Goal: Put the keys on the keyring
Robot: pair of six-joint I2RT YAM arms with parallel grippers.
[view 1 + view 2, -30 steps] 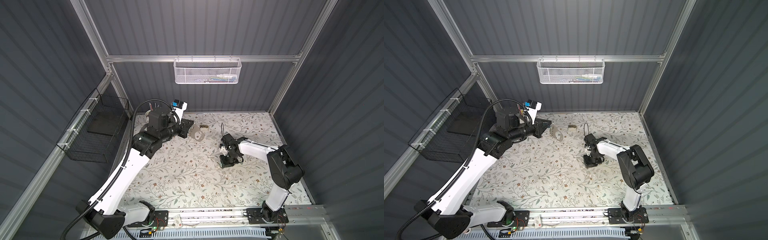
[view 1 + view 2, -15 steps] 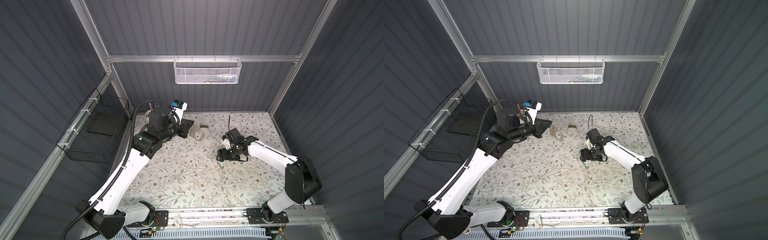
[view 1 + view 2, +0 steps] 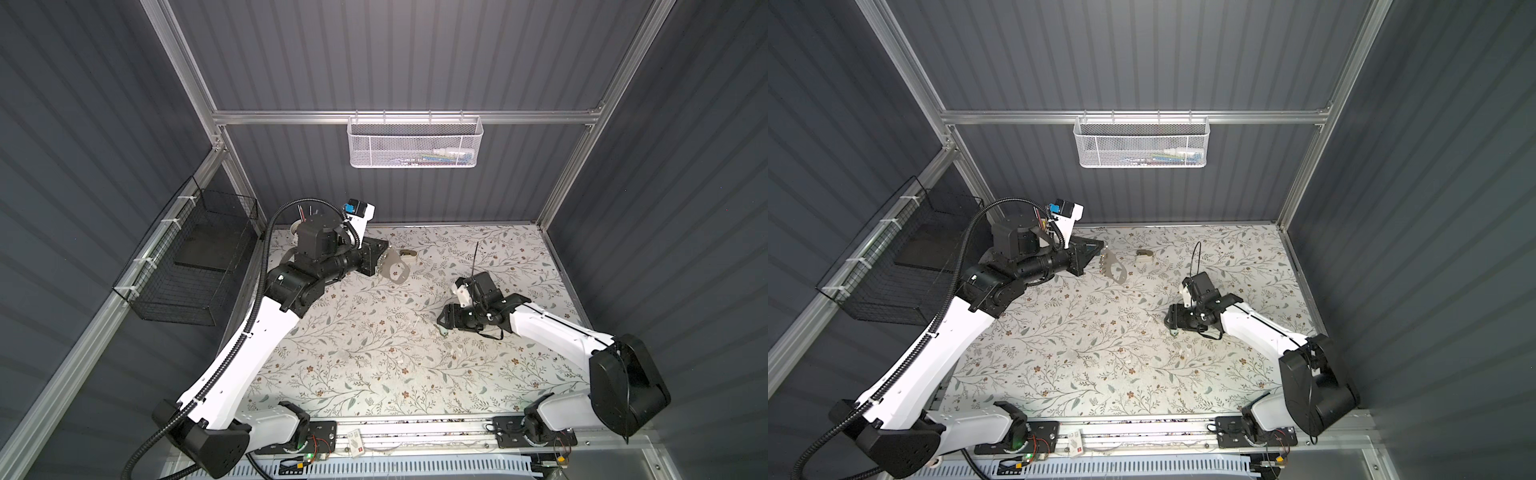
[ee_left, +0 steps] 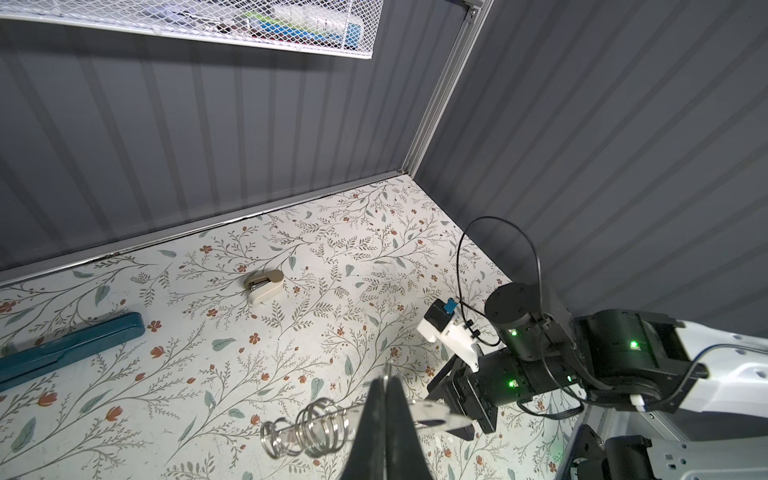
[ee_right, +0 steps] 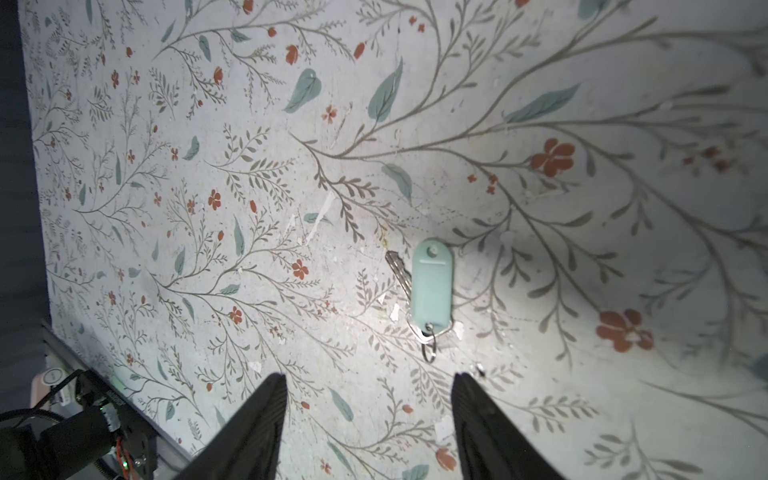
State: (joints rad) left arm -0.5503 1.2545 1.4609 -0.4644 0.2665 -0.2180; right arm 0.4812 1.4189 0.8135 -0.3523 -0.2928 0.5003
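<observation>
Left tool (image 4: 384, 386): closed, pinching the keyring (image 4: 307, 432), a flat grey oblong fob with small silver wire rings along one edge. It is held just left of the middle of the desk (image 3: 353, 353), which has a floral-patterned top. The fob appears clear of the surface.

Right tool (image 5: 368, 375): jaws apart, holding nothing. It is low over the keys (image 5: 431, 286), a thin metal key joined to a pale mint-green oval tag. They lie flat on the desk, right of middle and well apart from the keyring.

Risks:
- The key and tag lie flat and thin, so the jaws could skate over them or jam on the desk.
- A pinch on the tag alone would leave the key swinging, which would make threading awkward.
- The fob is held by one edge and could pivot when pushed.

Views:
- The right wrist view shows the key partly tucked under the tag, with a small split ring at the tag's end nearer the tool.
- In a top view the keys (image 3: 444, 331) are only a mint speck at the tool tip.
- The left wrist view alone resolves the wire rings. It also shows a teal oblong case (image 4: 70, 347) and a tan-and-white lump (image 4: 264, 284) beyond it.
</observation>
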